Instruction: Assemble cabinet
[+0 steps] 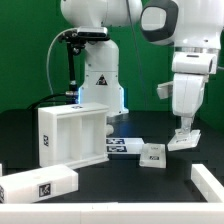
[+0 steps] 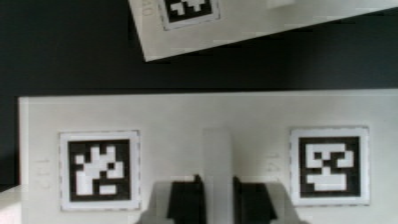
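The cabinet lies in loose white tagged pieces. Its open box body [image 1: 68,135] stands at the exterior view's left, with a long block [image 1: 40,184] in front of it. My gripper [image 1: 183,132] is at the exterior view's right, pointing down onto a flat piece [image 1: 181,141]. In the wrist view that piece [image 2: 214,120] shows two tags and fills the picture beneath my gripper [image 2: 217,200]. The jaws are shut, with only a narrow light strip between them. I see the flat piece gripped between them. Another tagged piece [image 2: 222,30] lies just beyond it.
The marker board [image 1: 122,146] lies flat in the middle, on the black table. A small white piece [image 1: 153,154] sits between it and my gripper. Another white piece [image 1: 208,181] lies at the front right corner. The robot base [image 1: 98,80] stands behind the box body.
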{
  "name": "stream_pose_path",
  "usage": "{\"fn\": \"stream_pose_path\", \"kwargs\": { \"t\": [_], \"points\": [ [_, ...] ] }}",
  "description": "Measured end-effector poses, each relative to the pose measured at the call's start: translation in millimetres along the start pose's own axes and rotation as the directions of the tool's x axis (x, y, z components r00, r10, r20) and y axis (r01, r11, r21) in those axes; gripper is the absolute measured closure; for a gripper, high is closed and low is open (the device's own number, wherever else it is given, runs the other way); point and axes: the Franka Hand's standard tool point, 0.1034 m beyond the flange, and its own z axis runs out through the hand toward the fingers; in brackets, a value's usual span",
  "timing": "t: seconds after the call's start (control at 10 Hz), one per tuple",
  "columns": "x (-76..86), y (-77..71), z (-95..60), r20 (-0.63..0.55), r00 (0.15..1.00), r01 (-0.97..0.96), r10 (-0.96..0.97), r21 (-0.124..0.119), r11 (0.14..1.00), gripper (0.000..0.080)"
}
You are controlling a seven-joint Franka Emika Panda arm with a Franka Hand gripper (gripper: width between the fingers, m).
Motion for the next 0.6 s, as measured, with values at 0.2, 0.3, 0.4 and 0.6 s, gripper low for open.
{"fn": "stream_pose_path", "kwargs": {
  "t": [0.2,0.3,0.4,0.6],
  "points": [
    [10.7,-26.4,15.2,-0.029,0.984,0.176,-0.177,-0.027,0.984,0.0735],
    [13.6,-37.0,24.1,-0.038,0.973,0.228,-0.229,-0.026,0.973,0.0735],
    [14.6,-46.3,33.5,-0.037,0.965,0.258,-0.258,-0.015,0.966,0.0735],
    [9.1,-41.6,38.2,-0.051,0.968,0.245,-0.245,-0.014,0.969,0.0735]
  ]
}}
